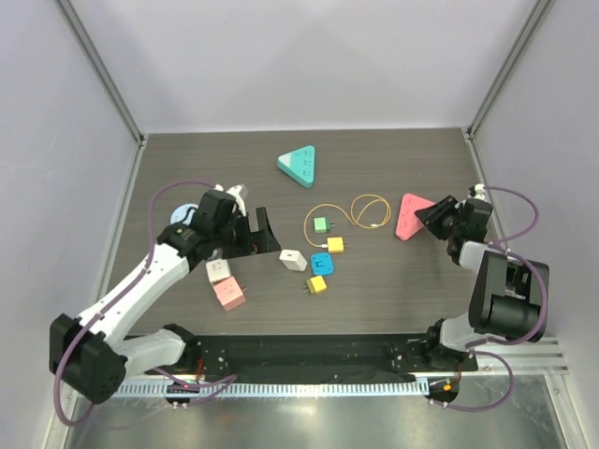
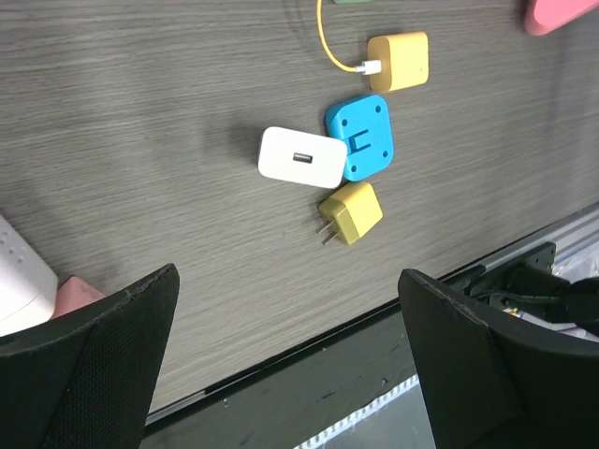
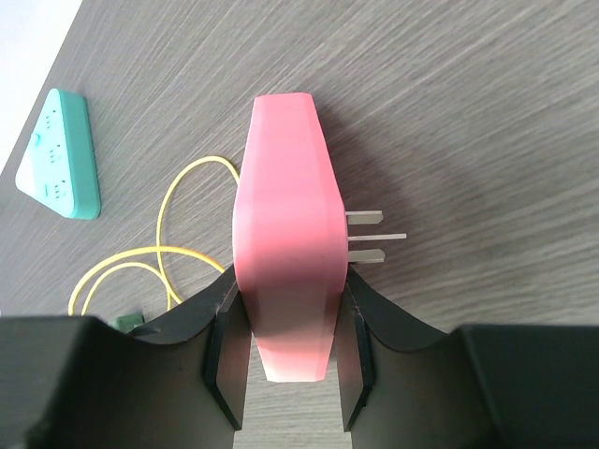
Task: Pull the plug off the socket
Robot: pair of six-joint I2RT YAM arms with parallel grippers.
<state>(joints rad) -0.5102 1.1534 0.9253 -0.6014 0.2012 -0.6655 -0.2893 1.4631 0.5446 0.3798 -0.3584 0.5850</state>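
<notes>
The right fingers (image 3: 223,367) are clamping the pink socket (image 3: 284,253) from both sides, holding it on edge just above the worktop (image 3: 487,112) near the right wall, with metal prongs (image 3: 374,238) sticking out of its one face. The left fingers (image 2: 103,360) are hanging spread wide with nothing between them, over the left middle of the worktop. Below them the white plug (image 2: 300,157) is lying flat on the wood, well apart from the pink socket and touching a blue plug (image 2: 361,137). A small yellow plug (image 2: 350,212) is resting just beside those two, and a yellow charger (image 2: 399,61) with a yellow cable (image 1: 348,213) is sitting a little farther back. A teal socket (image 1: 299,166) is lying toward the far side of the worktop.
</notes>
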